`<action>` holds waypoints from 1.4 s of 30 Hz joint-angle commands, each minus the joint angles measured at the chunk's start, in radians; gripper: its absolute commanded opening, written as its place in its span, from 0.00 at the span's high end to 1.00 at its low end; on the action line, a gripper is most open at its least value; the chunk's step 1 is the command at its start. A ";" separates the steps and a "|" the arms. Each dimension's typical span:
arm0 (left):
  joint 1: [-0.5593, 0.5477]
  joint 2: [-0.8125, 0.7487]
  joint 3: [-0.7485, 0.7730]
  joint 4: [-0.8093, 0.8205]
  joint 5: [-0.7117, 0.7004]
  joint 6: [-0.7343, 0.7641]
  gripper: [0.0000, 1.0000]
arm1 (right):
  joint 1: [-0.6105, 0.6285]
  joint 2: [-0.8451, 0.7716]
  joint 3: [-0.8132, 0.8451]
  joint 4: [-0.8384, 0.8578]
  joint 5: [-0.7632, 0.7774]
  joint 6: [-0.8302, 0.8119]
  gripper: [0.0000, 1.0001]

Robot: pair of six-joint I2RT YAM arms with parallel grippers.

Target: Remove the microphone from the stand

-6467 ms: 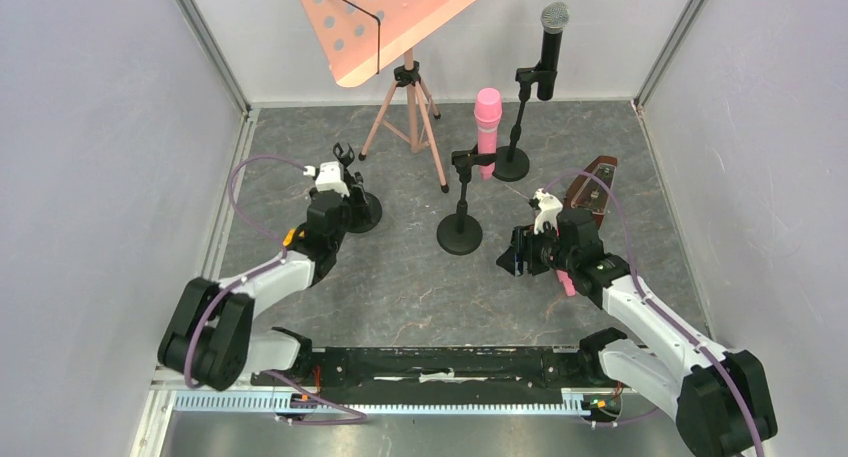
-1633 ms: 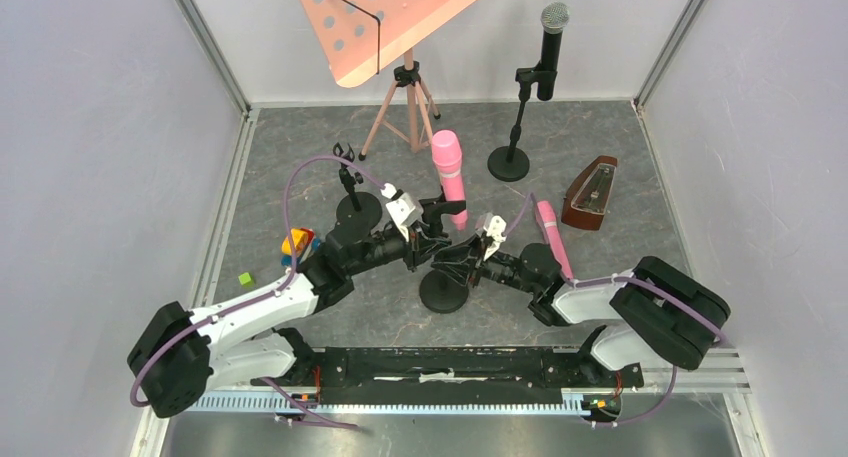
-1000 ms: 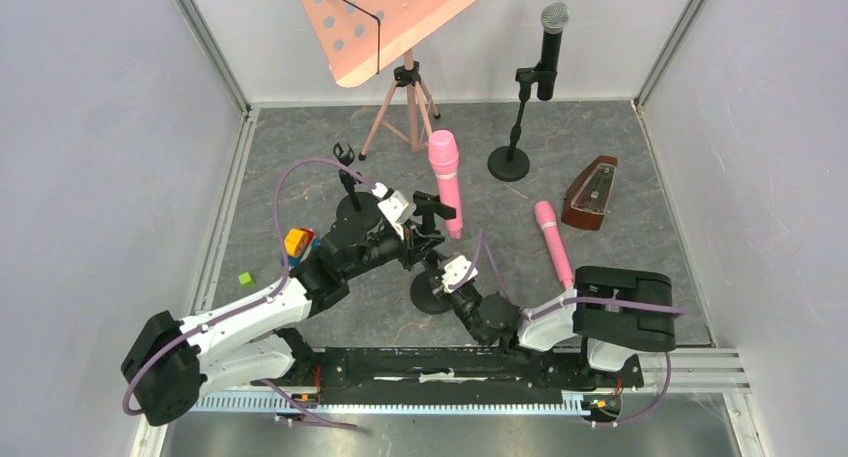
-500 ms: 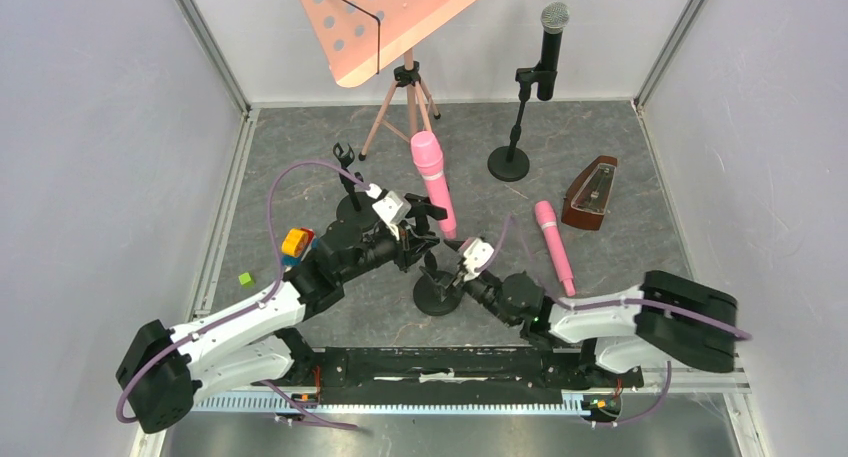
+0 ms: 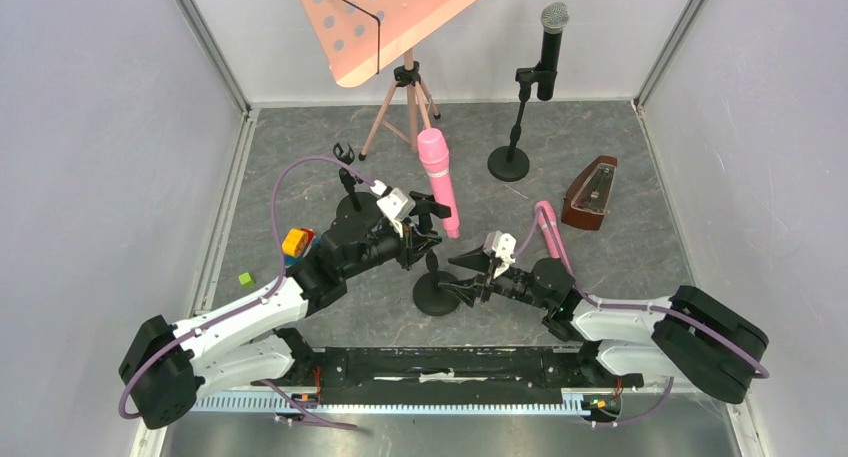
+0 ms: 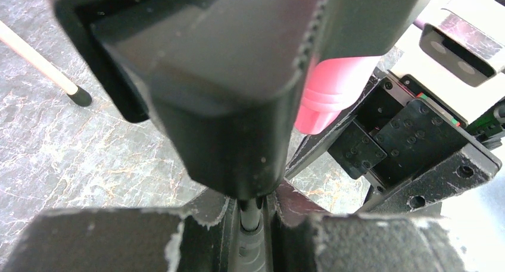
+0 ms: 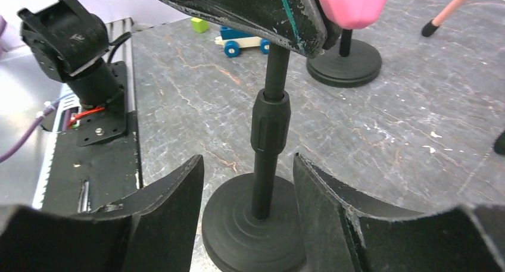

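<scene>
The pink microphone (image 5: 438,179) stands tilted in the clip of a black stand (image 5: 436,293), mid-table. My left gripper (image 5: 421,241) is shut on the stand's thin pole just under the clip; in the left wrist view the left gripper (image 6: 253,208) pinches that pole (image 6: 251,219), with the microphone's pink end (image 6: 333,90) above. My right gripper (image 5: 463,278) is open, low beside the stand. In the right wrist view the right gripper (image 7: 249,191) has its jaws either side of the pole (image 7: 269,126), apart from it, above the round base (image 7: 238,233).
A second pink microphone (image 5: 553,241) lies right of the stand, beside a brown metronome (image 5: 592,191). At the back stand a black microphone on its stand (image 5: 551,47) and a pink music stand (image 5: 398,17). An empty stand (image 5: 350,182), a toy (image 5: 296,242) and a green cube (image 5: 244,278) are left.
My right arm moved in from the right of the stand, and its jaws now straddle the pole low down. The left gripper closed on the pole; the microphone shifted slightly.
</scene>
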 commanded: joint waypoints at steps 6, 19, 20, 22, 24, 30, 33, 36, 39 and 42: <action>-0.005 0.005 0.051 -0.030 0.084 -0.051 0.98 | -0.053 0.181 0.113 0.196 -0.139 0.122 0.47; -0.005 -0.016 0.046 -0.046 0.025 -0.054 0.98 | -0.041 0.305 0.116 0.310 -0.025 0.184 1.00; -0.004 -0.016 0.047 -0.045 0.018 -0.055 0.98 | -0.029 0.295 0.110 0.298 0.008 0.166 1.00; -0.005 -0.018 0.047 -0.044 0.001 -0.063 0.98 | 0.019 0.267 0.103 0.246 0.126 0.099 1.00; -0.006 -0.024 0.043 -0.044 -0.020 -0.069 0.98 | 0.095 0.232 0.109 0.178 0.305 -0.004 1.00; -0.006 -0.031 0.037 -0.044 -0.040 -0.070 0.98 | 0.302 0.293 0.108 0.332 0.889 -0.251 1.00; -0.006 -0.031 0.036 -0.042 -0.041 -0.070 0.98 | 0.356 0.344 0.152 0.383 1.039 -0.326 1.00; -0.006 -0.028 0.035 -0.041 -0.049 -0.071 0.98 | 0.407 0.402 0.200 0.443 1.168 -0.386 1.00; -0.006 -0.021 0.038 -0.043 -0.050 -0.071 0.98 | 0.442 0.439 0.214 0.499 1.281 -0.350 1.00; -0.006 -0.019 0.046 -0.049 -0.052 -0.067 0.98 | 0.444 0.428 0.202 0.488 1.212 -0.308 1.00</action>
